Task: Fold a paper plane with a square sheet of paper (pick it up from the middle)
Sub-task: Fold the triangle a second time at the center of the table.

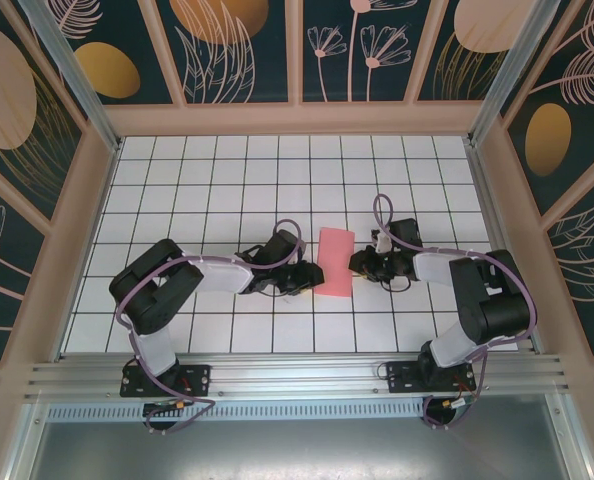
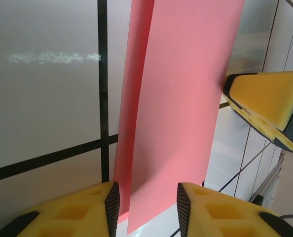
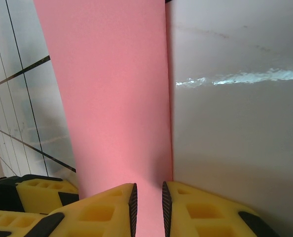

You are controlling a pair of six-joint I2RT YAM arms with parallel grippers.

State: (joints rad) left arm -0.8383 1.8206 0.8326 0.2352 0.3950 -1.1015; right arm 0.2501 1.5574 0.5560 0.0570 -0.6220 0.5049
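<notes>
two hands flank the pink paper [image 1: 335, 263]: left hand [image 2: 147, 200] apart astride its cut-off end, right hand [image 3: 147, 200] narrowly gapped, grip unclear.

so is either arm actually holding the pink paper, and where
cannot tell: both pairs of jaws sit at long edges of the folded salmon-pink paper sheet, but no pinch shows

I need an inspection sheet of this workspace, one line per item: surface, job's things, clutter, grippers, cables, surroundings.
Surface: white table with dark grid lines, glossy.
Job's things: square sheet of paper, pink, folded into a narrow two-layer strip, mid-table; no plane yet.
Clutter: nothing seen.
Grippers: left gripper fingers apart, paper's corner between them; right gripper fingers a narrow gap apart, paper between them.
Cables: purple cables along both arms, off the paper.
Surroundings: dark floral wall panels; metal rail at the near edge.
</notes>
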